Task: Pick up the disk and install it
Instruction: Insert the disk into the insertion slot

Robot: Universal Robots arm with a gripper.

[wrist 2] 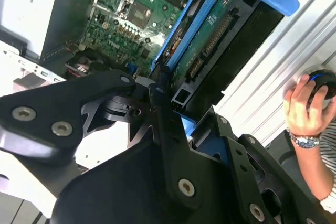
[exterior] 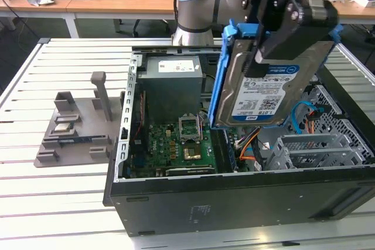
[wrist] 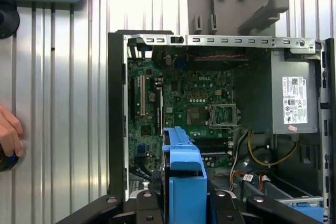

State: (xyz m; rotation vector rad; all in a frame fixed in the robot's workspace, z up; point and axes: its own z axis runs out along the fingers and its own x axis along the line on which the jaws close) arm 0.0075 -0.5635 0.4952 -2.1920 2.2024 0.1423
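Exterior view: flat silver disk [exterior: 266,95], blue plastic frame, is pinched upright by black gripper [exterior: 281,33] at upper right, above open metal case [exterior: 234,203]; disk top is hidden behind gripper.

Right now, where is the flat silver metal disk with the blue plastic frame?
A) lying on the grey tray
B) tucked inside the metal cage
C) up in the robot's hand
C: the black hand clamps the flat silver metal disk, holding it tilted above the open black computer case.
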